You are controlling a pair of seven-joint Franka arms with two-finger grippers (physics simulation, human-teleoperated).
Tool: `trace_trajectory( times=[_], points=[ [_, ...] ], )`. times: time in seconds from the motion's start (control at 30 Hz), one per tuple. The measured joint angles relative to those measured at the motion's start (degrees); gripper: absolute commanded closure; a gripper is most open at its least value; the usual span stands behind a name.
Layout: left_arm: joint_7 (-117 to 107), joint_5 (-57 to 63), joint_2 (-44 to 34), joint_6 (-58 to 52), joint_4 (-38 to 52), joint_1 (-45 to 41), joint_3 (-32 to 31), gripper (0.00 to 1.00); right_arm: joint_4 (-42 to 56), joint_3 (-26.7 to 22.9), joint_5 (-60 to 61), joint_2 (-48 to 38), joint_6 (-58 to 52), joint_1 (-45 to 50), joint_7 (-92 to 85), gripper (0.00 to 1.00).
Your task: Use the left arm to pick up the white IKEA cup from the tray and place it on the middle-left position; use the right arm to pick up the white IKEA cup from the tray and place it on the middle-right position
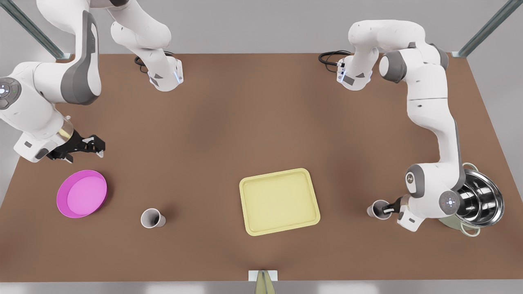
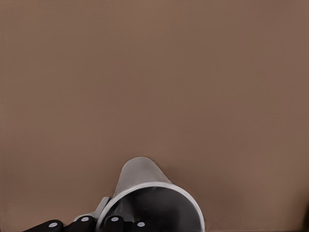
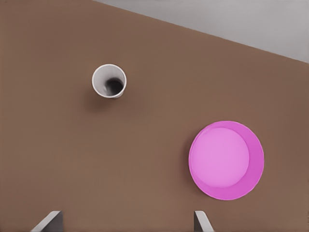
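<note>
Well, from the front view the tray [image 1: 280, 202] lies bare on the tabletop [image 1: 253, 122], with neither white cup in it. One cup, the free cup [image 1: 153, 218], stands upright on the brown surface well off to the tray's front-view left, with nothing touching it. Farther out on that side of the tray sits a magenta dish [image 1: 81, 193], and the right end effector [image 1: 96, 146] hangs beyond the dish, away from the free cup. On the tray's other side, the held cup [image 1: 379, 209] is near the tray's level, with the left end effector [image 1: 384, 210] at its rim and a steel pot [image 1: 482, 200] farther out.

Next, the left wrist view has the held cup [image 2: 149, 193] up close. The left end effector [image 2: 99, 221] is clamped on its rim, one finger inside the mouth and one outside. I cannot tell whether the base is touching the tabletop.

Then the right wrist view looks down on the free cup [image 3: 109, 81] and the magenta dish [image 3: 226, 159]. The right end effector [image 3: 126, 224] has its fingers [image 3: 48, 223] spread wide with nothing between them.

By my reckoning the task is nearly through. Both cups are off the tray and the right arm's placement looks done. What remains is for the left arm to let go of its cup and draw clear.
</note>
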Motion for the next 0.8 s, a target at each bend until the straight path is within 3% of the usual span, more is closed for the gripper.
trace_trajectory(
  times=[0.1,0.13,0.17,0.2,0.43,0.57,0.67,0.8],
  points=[
    [5.13,-1.56,0.08,1.4,-0.82,0.16,-0.08,0.9,0.02,0.01,0.03,0.0,0.11,0.05,0.04,0.0],
    [6.66,-1.88,0.09,1.74,-0.88,0.15,-0.09,0.86,0.03,0.01,0.05,0.0,0.13,0.03,0.05,0.0],
    [8.24,-2.41,0.08,2.01,-0.9,0.14,-0.08,0.11,0.02,0.01,0.05,0.0,0.15,0.0,0.06,0.0],
    [9.96,-3.28,0.05,2.23,-0.87,0.14,-0.07,0.0,0.0,0.01,0.04,0.0,0.17,-0.03,0.07,0.0],
    [19.48,-4.12,-3.0,-1.88,3.82,-0.38,0.19,0.0,0.06,0.01,0.06,0.29,0.3,-0.09,0.2,0.0],
    [19.1,-1.24,-18.63,-13.37,5.96,-0.83,-0.09,0.0,0.1,0.01,-0.05,0.35,0.33,-0.02,0.26,0.0],
    [17.94,0.3,-31.0,-16.17,-7.85,-1.18,-0.85,0.0,0.11,0.01,-0.15,0.35,0.37,-0.01,0.29,0.0],
    [16.71,2.0,-32.87,-16.39,-10.69,-2.07,-1.04,0.0,0.08,0.09,-0.28,0.35,0.41,0.08,0.31,0.0]
  ],
)
